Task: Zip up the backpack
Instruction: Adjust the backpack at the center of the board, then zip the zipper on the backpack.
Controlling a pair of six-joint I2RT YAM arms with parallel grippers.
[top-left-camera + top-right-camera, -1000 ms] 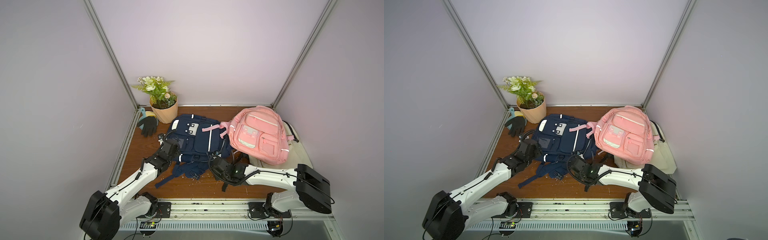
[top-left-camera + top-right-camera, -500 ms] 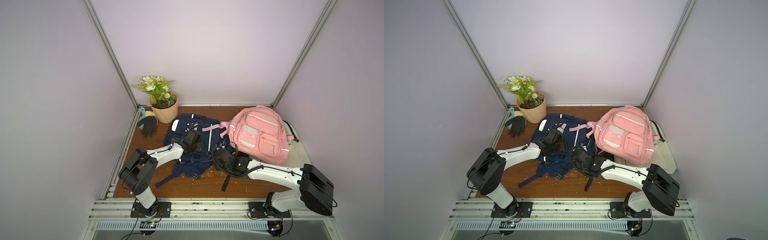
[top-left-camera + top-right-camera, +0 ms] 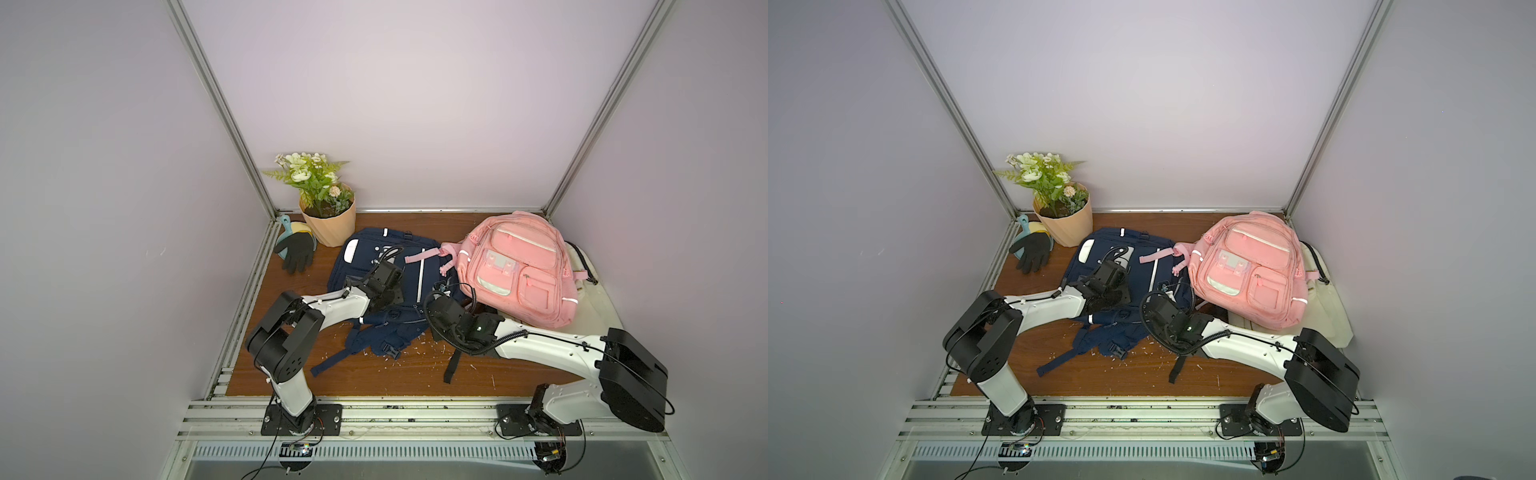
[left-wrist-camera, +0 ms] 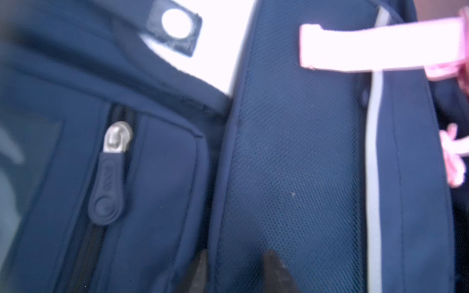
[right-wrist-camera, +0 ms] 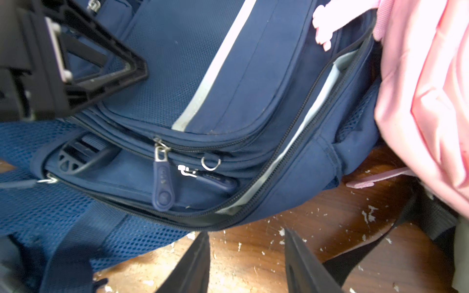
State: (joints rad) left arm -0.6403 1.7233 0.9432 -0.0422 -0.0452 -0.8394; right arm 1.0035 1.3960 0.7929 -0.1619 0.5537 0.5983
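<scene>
A navy backpack [image 3: 415, 266] lies flat on the wooden table in both top views. Its main zipper [image 5: 312, 114] gapes open along the side, showing grey lining. Two navy pulls [image 5: 162, 182] hang near the bottom seam. My left gripper [image 4: 237, 269] rests on the backpack's front, its jaws narrowed on the piped edge of the mesh panel [image 4: 291, 152], beside a pocket zipper pull [image 4: 109, 182]. My right gripper [image 5: 247, 243] hovers open over bare table just off the backpack's bottom edge, holding nothing. In a top view it sits at the backpack's near right corner [image 3: 434, 322].
A pink backpack [image 3: 519, 270] leans on a cream bag [image 3: 582, 266] at the right, its strap lying across the navy one. A potted plant [image 3: 328, 224] and a black glove [image 3: 297, 251] sit at the back left. A black strap [image 3: 453, 365] and white crumbs lie on the table [image 3: 395, 374].
My left arm swung from the backpack's left side onto its front and its jaws closed in on the panel edge. My right gripper moved closer to the backpack's bottom and opened slightly.
</scene>
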